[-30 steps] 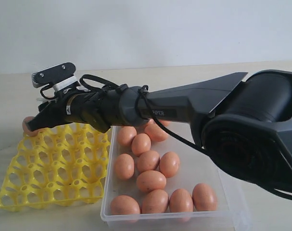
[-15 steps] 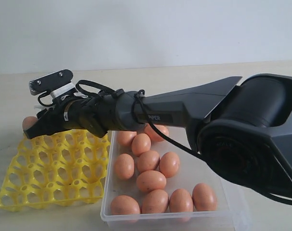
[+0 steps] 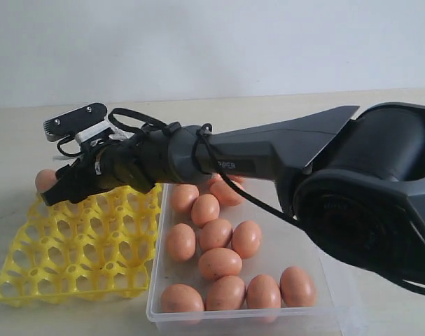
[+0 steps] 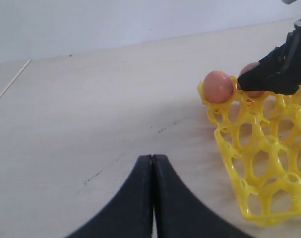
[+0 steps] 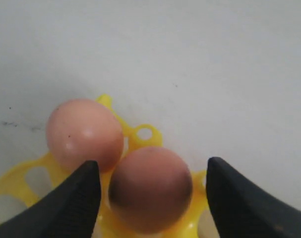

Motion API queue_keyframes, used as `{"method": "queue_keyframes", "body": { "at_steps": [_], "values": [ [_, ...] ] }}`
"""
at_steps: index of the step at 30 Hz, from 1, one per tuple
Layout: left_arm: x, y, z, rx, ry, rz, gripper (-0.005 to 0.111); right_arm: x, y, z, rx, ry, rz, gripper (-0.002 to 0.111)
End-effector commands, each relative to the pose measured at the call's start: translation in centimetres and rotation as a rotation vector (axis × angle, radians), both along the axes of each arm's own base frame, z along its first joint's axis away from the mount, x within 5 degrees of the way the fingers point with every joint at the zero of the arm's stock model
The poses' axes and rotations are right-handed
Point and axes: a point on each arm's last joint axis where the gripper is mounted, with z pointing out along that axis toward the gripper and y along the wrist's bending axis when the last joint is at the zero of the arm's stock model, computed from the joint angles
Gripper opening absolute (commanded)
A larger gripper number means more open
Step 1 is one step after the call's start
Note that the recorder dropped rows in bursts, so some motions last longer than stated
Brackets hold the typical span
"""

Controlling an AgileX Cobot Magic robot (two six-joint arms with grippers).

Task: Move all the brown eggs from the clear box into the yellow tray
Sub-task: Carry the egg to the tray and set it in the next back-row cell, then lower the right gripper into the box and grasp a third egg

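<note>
Bulk of the job sits in the clear box [image 3: 233, 322], where about eleven brown eggs [image 3: 220, 263] lie loose. Beside it, the yellow tray [image 3: 72, 259] carries two eggs in far corner cups. The right gripper [image 5: 151, 171] stands wide around one seated egg [image 5: 150, 198], apparently not touching it. The left gripper [image 4: 151, 161] is pinched together, empty. Lifting away off-centre could let a finger clip either egg and roll it off the tray.

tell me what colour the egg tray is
The yellow tray is bright yellow all over, seen best in the exterior view.
</note>
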Motion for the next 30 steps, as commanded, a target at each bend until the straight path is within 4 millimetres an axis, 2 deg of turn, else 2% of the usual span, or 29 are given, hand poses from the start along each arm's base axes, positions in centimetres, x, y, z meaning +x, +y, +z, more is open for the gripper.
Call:
{"method": "queue_keyframes", "body": {
  "at_steps": [1,2,3,4,5,6,7,8,9,12,16,18,20,24,30],
  "values": [
    [0.0,-0.1,0.2,-0.003,-0.019,-0.008,0.0,-0.1,-1.5,4.3,-0.141,-0.025,0.015,0.061],
    [0.0,-0.1,0.2,-0.003,-0.019,-0.008,0.0,-0.1,-2.1,5.7,-0.178,-0.024,0.007,0.061],
    [0.0,-0.1,0.2,-0.003,-0.019,-0.008,0.0,-0.5,-3.5,8.8,-0.249,-0.019,-0.01,0.061],
    [0.0,-0.1,0.2,-0.003,-0.019,-0.008,0.0,-0.7,-4.5,10.1,-0.293,0.003,-0.03,0.061],
    [0.0,-0.1,0.2,-0.003,-0.019,-0.008,0.0,-1.2,-6.5,12.5,-0.368,0.061,-0.075,0.061],
    [0.0,-0.1,0.2,-0.003,-0.019,-0.008,0.0,-1.4,-7.4,13.3,-0.406,0.083,-0.09,0.061],
    [0.0,-0.1,0.2,-0.003,-0.019,-0.008,0.0,-1.9,-9.7,14.8,-0.517,0.145,-0.144,0.061],
    [0.0,-0.1,0.2,-0.003,-0.019,-0.008,0.0,-2.1,-10.5,15.2,-0.568,0.169,-0.164,0.061],
    [0.0,-0.1,0.2,-0.003,-0.019,-0.008,0.0,-2.5,-12.6,15.4,-0.669,0.232,-0.211,0.061],
    [0.0,-0.1,0.2,-0.003,-0.019,-0.008,0.0,-4.2,-15.9,14.1,-0.699,0.31,-0.226,0.061],
    [0.0,-0.1,0.2,-0.003,-0.019,-0.008,0.0,-6.8,-18.5,11.2,-0.626,0.272,-0.107,0.061],
    [0.0,-0.1,0.2,-0.003,-0.019,-0.008,0.0,-7.8,-19.8,10.0,-0.611,0.32,-0.134,0.061],
    [0.0,-0.1,0.2,-0.003,-0.019,-0.008,0.0,-8.3,-20.1,9.1,-0.51,0.432,-0.226,0.061],
    [0.0,-0.1,0.2,-0.003,-0.019,-0.008,0.0,-8.4,-19.5,8.7,-0.365,0.489,-0.305,0.061],
    [0.0,-0.1,0.2,-0.003,-0.019,-0.008,0.0,-7.6,-19.8,8.1,-0.314,0.52,-0.386,0.061]
  ]
}}
